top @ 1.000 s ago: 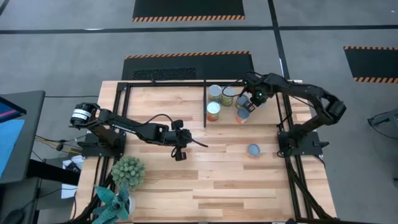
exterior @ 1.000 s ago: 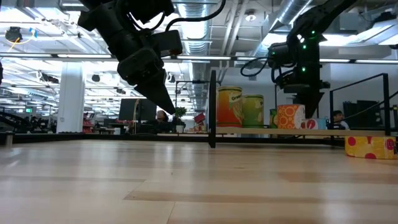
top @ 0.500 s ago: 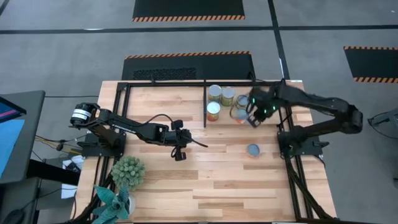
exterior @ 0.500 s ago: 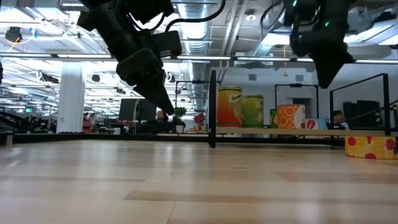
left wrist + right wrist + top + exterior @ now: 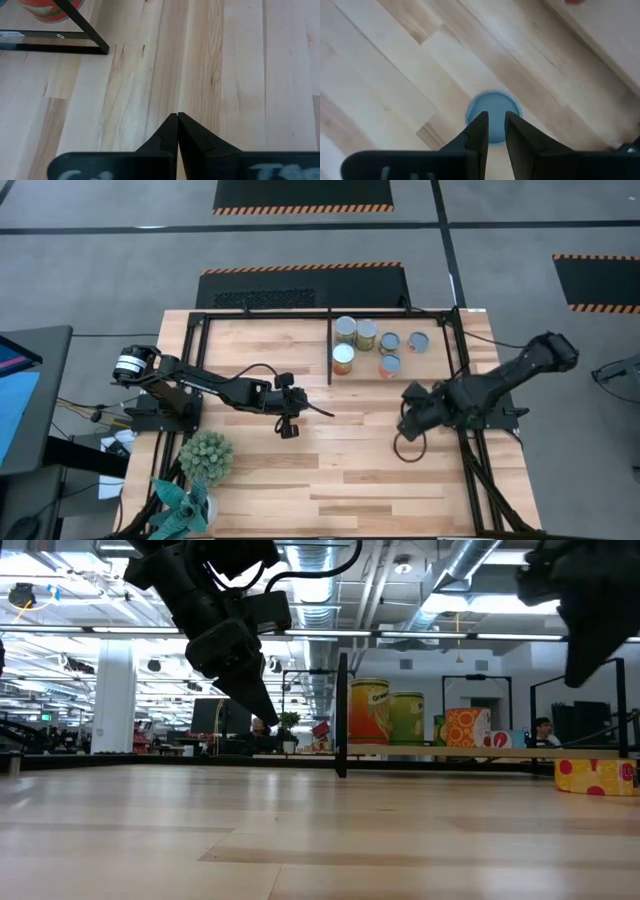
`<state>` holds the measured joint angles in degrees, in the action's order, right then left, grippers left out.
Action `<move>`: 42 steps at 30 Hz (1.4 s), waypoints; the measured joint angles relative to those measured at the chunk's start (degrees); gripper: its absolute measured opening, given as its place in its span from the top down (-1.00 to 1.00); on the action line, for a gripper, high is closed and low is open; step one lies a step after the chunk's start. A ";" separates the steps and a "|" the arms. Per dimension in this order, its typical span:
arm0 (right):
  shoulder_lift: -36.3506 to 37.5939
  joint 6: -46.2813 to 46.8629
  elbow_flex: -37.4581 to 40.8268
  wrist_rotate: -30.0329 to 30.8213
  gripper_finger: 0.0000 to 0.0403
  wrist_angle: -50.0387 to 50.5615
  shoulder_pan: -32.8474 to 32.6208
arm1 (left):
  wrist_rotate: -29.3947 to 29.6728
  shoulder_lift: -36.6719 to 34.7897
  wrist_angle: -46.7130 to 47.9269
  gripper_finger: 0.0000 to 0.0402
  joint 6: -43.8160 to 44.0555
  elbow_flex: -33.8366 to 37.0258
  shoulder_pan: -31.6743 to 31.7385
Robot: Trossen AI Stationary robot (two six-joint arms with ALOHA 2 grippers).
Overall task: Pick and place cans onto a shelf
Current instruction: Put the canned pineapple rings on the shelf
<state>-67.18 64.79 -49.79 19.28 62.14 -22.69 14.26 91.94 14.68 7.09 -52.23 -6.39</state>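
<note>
Six cans stand close together on the wood inside the black shelf frame [image 5: 330, 340], right of its divider bar, for example one with a silver-blue top [image 5: 419, 340]; several also show in the low view [image 5: 368, 712]. A seventh can, yellow with red dots [image 5: 595, 777], stands alone on the table nearer the front, at the right. My right gripper [image 5: 495, 116] hangs above its blue top [image 5: 492, 107], fingers pointing down with a narrow gap and touching nothing; in the high view [image 5: 408, 422] the arm hides this can. My left gripper [image 5: 289, 430] waits shut and empty over the table's middle.
A spiky green potted plant [image 5: 205, 455] and a second plant [image 5: 180, 500] stand at the near left corner. The shelf frame's bars [image 5: 80, 20] run along the table's far part. Bare wood lies between the two grippers.
My right gripper has risen from the cans on the shelf and gone toward the table's near edge, ending above the lone can. The cans on the shelf have stayed where they were.
</note>
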 joint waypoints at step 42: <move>-5.01 -20.24 12.86 -13.36 0.20 -13.57 15.27 | 0.03 0.00 0.65 1.00 0.16 0.00 0.00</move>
<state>-72.19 44.55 -36.93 5.93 48.57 -7.42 14.28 91.94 15.33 7.25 -52.23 -6.39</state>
